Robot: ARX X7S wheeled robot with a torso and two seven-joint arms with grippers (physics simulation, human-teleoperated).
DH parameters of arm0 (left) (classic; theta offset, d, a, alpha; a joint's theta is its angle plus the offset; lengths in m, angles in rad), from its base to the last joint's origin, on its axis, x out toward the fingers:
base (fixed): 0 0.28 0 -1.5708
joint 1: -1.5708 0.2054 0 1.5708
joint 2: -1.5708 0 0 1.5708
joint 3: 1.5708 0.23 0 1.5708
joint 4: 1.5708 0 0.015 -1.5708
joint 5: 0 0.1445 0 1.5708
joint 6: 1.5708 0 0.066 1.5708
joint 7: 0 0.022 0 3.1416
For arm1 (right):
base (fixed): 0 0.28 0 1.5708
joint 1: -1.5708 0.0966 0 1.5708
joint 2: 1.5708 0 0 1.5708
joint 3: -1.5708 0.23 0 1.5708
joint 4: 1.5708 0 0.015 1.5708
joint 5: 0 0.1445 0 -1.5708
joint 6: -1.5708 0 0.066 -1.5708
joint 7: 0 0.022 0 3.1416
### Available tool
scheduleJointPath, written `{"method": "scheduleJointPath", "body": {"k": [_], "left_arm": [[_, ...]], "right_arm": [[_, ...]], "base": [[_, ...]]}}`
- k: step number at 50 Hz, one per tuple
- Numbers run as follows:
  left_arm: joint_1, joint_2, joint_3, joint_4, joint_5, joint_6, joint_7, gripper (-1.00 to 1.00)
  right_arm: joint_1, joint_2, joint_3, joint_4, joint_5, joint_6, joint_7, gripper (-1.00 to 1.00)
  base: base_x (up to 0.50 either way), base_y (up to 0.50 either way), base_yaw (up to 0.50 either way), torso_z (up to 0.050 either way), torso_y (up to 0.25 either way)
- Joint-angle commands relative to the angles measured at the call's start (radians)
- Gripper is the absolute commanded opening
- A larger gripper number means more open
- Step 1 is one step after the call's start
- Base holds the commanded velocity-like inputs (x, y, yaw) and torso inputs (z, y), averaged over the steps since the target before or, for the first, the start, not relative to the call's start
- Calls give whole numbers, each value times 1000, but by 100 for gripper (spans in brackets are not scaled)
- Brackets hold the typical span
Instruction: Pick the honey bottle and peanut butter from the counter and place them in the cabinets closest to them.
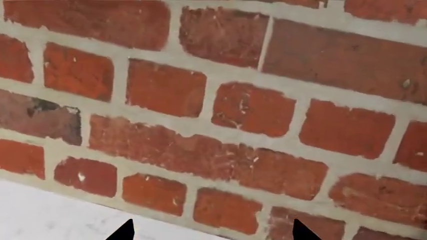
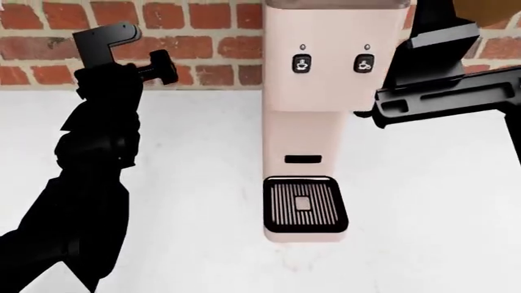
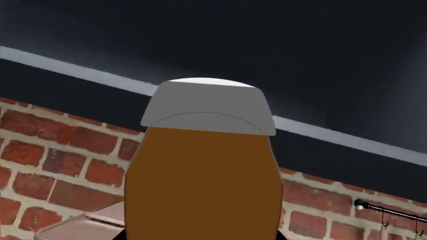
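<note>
Head view shows the right hand at one o'clock gripping the honey bottle, raised toward a dark cabinet, likely needing placement next; left hand empty, fingers apart.

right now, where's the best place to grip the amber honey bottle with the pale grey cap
Grip the amber honey bottle on its broad body, below the pale grey cap. Come in from the side with the jaws across its width. It stands upright in the right wrist view, and the body's sides run nearly straight, while the cap is domed and narrows upward, so it offers a poorer hold.
</note>
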Motion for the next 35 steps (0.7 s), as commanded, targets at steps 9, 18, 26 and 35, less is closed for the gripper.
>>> {"method": "scheduleJointPath", "body": {"k": [9,18,26,35], "left_arm": [[-2,2,4,-2,9,-4,-2,100],[0,2,7,-2,8,-3,-3,100],[-1,2,9,-2,7,-5,-4,100],[-1,2,11,-2,8,-7,-5,100]], "right_arm": [[-31,-100,254,-73,54,229,72,-100],[-118,-197,459,-71,146,378,116,-100],[-115,-261,613,-73,247,469,170,-100],[195,-88,389,-73,278,209,175,-100]], "base": [[500,-2,0,0,1],[500,0,0,0,1],[251,0,0,0,0],[21,0,0,0,0]]}}
